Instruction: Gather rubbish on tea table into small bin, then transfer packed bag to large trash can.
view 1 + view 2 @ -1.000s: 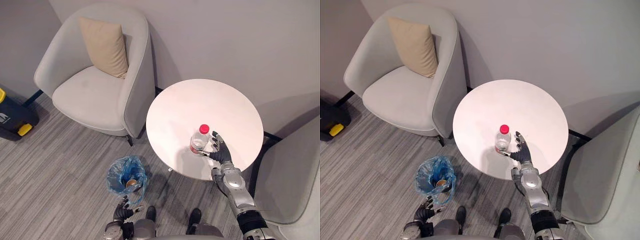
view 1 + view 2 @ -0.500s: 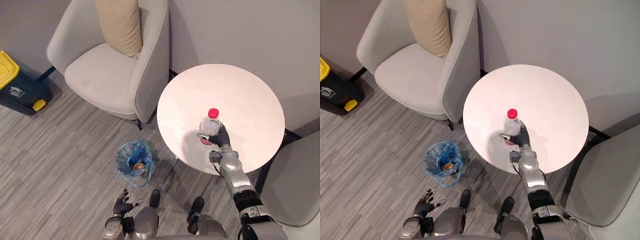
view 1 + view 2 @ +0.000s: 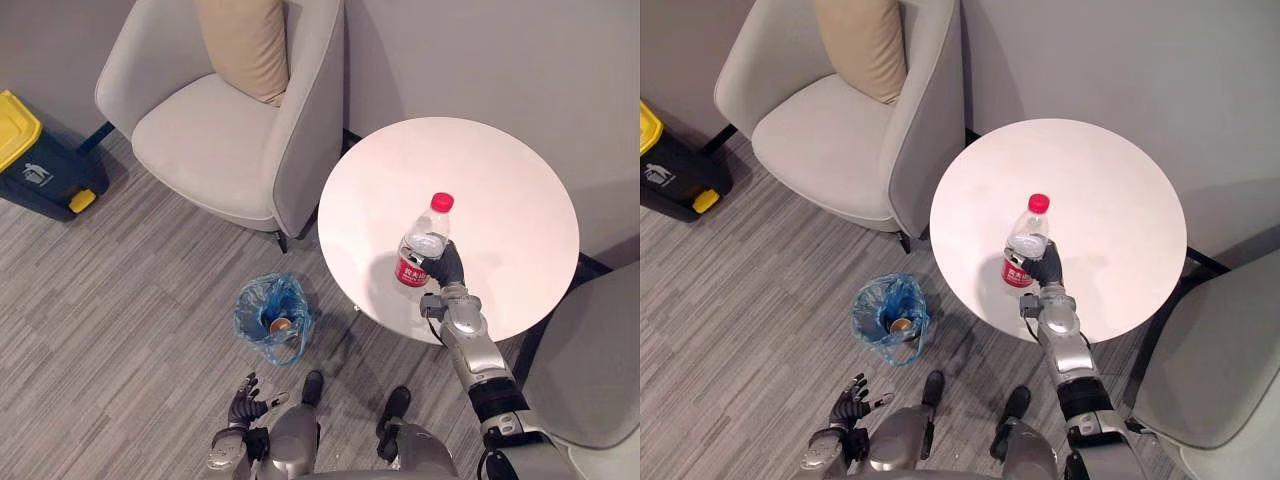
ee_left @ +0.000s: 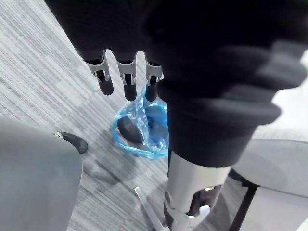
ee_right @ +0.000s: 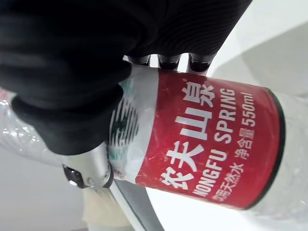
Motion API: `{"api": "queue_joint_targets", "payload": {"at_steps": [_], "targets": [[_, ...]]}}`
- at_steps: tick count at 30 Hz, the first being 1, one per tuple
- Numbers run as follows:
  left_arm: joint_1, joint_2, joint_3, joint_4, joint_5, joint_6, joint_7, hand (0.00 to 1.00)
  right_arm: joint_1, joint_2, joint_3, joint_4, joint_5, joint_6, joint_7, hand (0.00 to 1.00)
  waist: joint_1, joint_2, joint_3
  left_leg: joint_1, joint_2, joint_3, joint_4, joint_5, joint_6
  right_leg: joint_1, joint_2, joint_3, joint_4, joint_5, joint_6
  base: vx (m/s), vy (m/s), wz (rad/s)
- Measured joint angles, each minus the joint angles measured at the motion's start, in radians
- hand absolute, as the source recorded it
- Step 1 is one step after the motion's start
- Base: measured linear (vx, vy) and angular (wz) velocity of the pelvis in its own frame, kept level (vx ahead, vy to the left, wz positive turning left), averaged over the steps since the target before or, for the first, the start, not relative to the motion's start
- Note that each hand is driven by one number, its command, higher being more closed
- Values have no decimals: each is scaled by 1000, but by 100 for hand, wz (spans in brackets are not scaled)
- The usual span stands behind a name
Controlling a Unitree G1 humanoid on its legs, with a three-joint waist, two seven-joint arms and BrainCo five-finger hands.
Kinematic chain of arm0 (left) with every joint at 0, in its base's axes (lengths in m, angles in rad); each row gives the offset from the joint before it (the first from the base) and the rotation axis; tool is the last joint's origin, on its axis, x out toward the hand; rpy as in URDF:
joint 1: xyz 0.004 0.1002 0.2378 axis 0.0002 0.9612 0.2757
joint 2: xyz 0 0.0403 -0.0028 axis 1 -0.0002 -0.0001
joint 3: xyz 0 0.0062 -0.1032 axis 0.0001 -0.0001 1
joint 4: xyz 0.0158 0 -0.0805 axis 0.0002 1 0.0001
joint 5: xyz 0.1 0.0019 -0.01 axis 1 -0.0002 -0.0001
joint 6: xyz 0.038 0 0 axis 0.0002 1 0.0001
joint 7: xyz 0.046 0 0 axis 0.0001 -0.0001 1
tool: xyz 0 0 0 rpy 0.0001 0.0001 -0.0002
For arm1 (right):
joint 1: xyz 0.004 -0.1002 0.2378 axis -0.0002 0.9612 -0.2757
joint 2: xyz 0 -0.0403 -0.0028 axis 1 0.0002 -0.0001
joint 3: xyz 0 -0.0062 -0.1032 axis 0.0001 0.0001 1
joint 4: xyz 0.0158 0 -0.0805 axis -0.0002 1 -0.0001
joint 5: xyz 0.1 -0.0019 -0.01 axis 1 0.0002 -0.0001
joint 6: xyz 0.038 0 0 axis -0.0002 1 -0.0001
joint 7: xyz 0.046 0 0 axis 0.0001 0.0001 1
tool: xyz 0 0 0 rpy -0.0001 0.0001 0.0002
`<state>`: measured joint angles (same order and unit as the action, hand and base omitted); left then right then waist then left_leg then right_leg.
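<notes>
A clear plastic bottle (image 3: 420,250) with a red cap and red label leans a little above the round white tea table (image 3: 500,190), near its front edge. My right hand (image 3: 448,270) is shut on the bottle's lower half; its wrist view shows the thumb (image 5: 86,168) and fingers wrapped round the label (image 5: 207,144). On the floor left of the table stands the small bin lined with a blue bag (image 3: 270,315), holding a small brownish item (image 3: 281,325). My left hand (image 3: 243,400) hangs low near the floor, fingers (image 4: 126,79) straight and empty, with the blue bag (image 4: 144,125) beyond them.
A grey armchair (image 3: 220,140) with a beige cushion stands at the back left, close to the table. A dark large trash can with a yellow lid (image 3: 30,165) sits at the far left. Another grey chair (image 3: 590,360) borders the table on the right.
My right hand has curled round the bottle and raised it off the table, tilted. The camera has shifted, bringing the large trash can further into view.
</notes>
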<state>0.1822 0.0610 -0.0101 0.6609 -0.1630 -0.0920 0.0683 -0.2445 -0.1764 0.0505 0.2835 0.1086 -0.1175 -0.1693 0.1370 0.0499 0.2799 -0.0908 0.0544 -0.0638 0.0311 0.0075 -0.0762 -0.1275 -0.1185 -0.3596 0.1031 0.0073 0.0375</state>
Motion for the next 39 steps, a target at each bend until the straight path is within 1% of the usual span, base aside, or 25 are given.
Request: {"api": "queue_joint_targets", "payload": {"at_steps": [1, 3, 7, 8, 9, 11, 14, 18, 21, 27, 31, 32, 33, 34, 35, 36, 37, 38, 39], "targets": [[1, 0, 0, 2, 2, 0, 0, 0, 25, 0, 3, -44, 1, -8, 13, 100, -10, 0, 0, 4, 1, 8, 1, -3, 4, 1, 1, 7, 2, 0, 0, -23, 0, -15], [-3, 0, 0, 19, 6, 2, -1, 0, 57, -1, 4, -103, 2, -15, 34, 100, -16, -1, 0, 14, 6, 25, 3, -13, 15, 1, 5, 22, 4, 0, 0, -33, -1, -24], [-5, 0, 0, 21, 14, 8, -2, 0, 148, 0, 7, -220, 3, -31, 73, 100, -20, -7, -3, 39, 11, 58, 5, -24, 17, 6, 12, 58, 7, 2, 2, -23, -8, -27], [-5, 0, 0, 23, 18, 9, -3, 0, 173, 2, 7, -245, 3, -35, 86, 100, -30, -8, -4, 46, 12, 62, 5, -24, 17, 11, 13, 60, 5, 2, 2, -1, -9, -10], [-5, 0, 0, 26, 18, 10, -3, 0, 182, 4, 8, -251, 2, -35, 89, 100, -42, -9, -4, 51, 12, 62, 4, -25, 17, 17, 13, 59, 4, 2, 2, 8, -6, -3], [-5, 0, 0, 38, 18, 10, -3, 0, 226, 17, 8, -273, 2, -35, 109, 100, -49, -10, -20, 66, 13, 70, 4, -29, 14, 30, 15, 66, -2, 3, 3, 10, -6, -8], [-5, 2, 0, 39, 18, 16, -3, 0, 262, 30, 8, -277, 2, -35, 116, 100, -58, -13, -45, 75, 14, 79, 3, -32, 11, 35, 17, 74, -5, 4, 4, 8, -6, -8], [-4, 2, 0, 59, 18, 18, -2, 0, 296, 43, 33, -315, 3, -36, 143, 100, -70, -11, -53, 103, 17, 99, 2, -34, 10, 58, 25, 97, -23, 17, 2, -8, -11, -20], [-4, 2, 0, 66, 18, 18, -3, 0, 321, 44, 55, -338, 4, -36, 171, 100, -68, -10, -65, 117, 29, 124, 3, -39, 9, 76, 39, 118, -58, 40, -1, -37, -21, -23], [3, 2, 3, 91, 18, 18, -2, 0, 321, 36, 98, -338, 19, -36, 196, 100, -69, 4, -74, 130, 38, 143, 9, -44, 3, 104, 53, 136, -102, 65, -6, -63, -20, -12], [1, -1, 3, 104, 18, 18, -1, 0, 321, 9, 112, -338, 39, -37, 196, 100, -72, 18, -82, 90, 37, 103, 34, -44, 2, 100, 47, 100, -96, 60, -10, -64, -25, 30], [2, -2, 3, 108, 18, 18, 0, 0, 321, -9, 113, -338, 39, -38, 195, 100, -71, 22, -84, 66, 38, 95, 42, -47, 7, 85, 39, 70, -63, 38, -16, -56, -14, 59], [3, -3, 5, 109, 16, 18, 0, 0, 321, -14, 112, -337, 39, -38, 195, 100, -72, 23, -84, 63, 45, 116, 42, -61, 33, 84, 34, 55, -51, 30, -18, -48, -26, 70], [3, -5, 8, 109, 17, 18, 2, 0, 323, -27, 108, -337, 38, -38, 192, 100, -73, 22, -85, 64, 61, 202, 41, -79, 108, 84, 27, 27, -34, 18, -10, 4, -45, 78], [4, -12, 13, 112, 18, 18, 2, 0, 320, -32, 107, -338, 38, -38, 192, 100, -80, 19, -92, 68, 78, 325, 39, -102, 191, 84, 1, 5, -20, 6, -3, 48, -14, 89], [8, -17, 13, 113, 18, 18, 2, 0, 312, -38, 108, -338, 38, -40, 190, 100, -91, 21, -97, 69, 94, 400, 42, -114, 212, 84, -15, -15, -13, -5, -4, 72, 30, 84], [17, -20, 13, 113, 17, 18, 2, 0, 301, -40, 107, -338, 37, -40, 185, 100, -95, 30, -100, 65, 112, 454, 53, -113, 213, 84, -27, -33, -2, -11, -7, 117, 150, 73], [22, -19, 13, 113, 18, 18, 3, 0, 295, -39, 106, -338, 36, -40, 174, 100, -98, 38, -104, 56, 130, 497, 81, -85, 237, 84, -42, -59, 24, -32, -2, 98, 126, 66], [26, -20, 13, 113, 18, 18, 4, 0, 295, -40, 100, -338, 36, -40, 170, 100, -98, 47, -110, 46, 142, 511, 103, -25, 219, 83, -43, -77, 51, -48, 5, 118, 95, 66]]}}
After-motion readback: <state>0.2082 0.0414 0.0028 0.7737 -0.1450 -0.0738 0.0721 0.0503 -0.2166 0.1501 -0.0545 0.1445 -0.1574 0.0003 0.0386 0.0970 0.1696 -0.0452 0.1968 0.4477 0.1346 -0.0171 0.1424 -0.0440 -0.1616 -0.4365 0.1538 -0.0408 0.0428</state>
